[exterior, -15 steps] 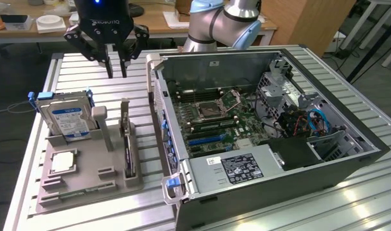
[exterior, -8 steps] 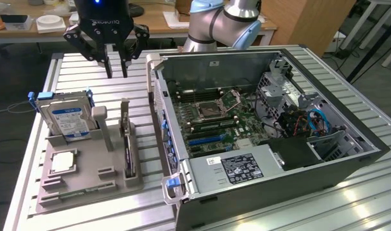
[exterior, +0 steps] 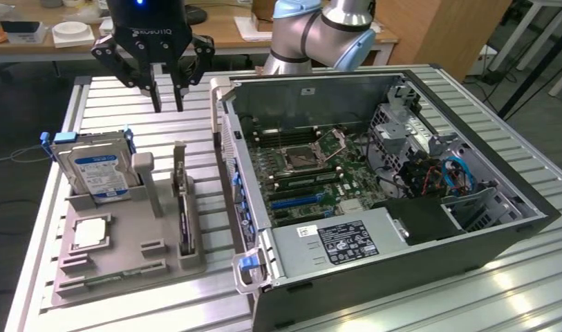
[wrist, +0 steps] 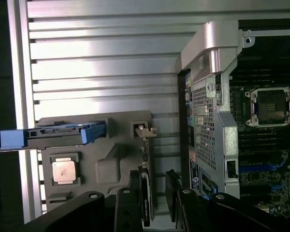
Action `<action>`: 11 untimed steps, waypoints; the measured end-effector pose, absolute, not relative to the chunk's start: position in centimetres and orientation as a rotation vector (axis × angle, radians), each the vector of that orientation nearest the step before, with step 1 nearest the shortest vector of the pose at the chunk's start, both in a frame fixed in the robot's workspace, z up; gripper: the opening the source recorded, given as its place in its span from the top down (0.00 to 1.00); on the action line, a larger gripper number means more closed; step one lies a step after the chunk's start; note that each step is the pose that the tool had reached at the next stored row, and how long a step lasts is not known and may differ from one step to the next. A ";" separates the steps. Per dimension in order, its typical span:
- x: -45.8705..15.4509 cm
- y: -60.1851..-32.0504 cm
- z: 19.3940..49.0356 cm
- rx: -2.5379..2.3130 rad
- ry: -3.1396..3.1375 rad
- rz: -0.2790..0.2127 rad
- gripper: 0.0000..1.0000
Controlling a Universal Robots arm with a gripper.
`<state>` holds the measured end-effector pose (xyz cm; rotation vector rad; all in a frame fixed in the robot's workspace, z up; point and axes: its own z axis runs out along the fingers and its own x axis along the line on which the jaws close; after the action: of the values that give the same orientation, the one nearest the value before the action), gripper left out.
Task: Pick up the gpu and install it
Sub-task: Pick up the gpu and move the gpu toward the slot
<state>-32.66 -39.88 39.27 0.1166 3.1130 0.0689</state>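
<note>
My tool, black and two-fingered, hangs open and empty above the ribbed metal counter. The gpu, a thin dark card with a pale silvery bracket, stands on edge in the grey moulded tray, near my fingers, untouched. The open black computer case sits just beside the tray, its blue board slots bare. Judgement: nothing done yet; pick-up and install both remain.
</note>
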 end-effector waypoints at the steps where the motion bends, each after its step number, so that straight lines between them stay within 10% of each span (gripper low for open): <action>1: -32.7 -39.9 39.3 0.117 3.113 0.069 0.64; 11: -32.7 -39.9 38.7 0.117 3.113 0.069 0.64</action>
<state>-32.66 -39.88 38.65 0.1167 3.1130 0.0689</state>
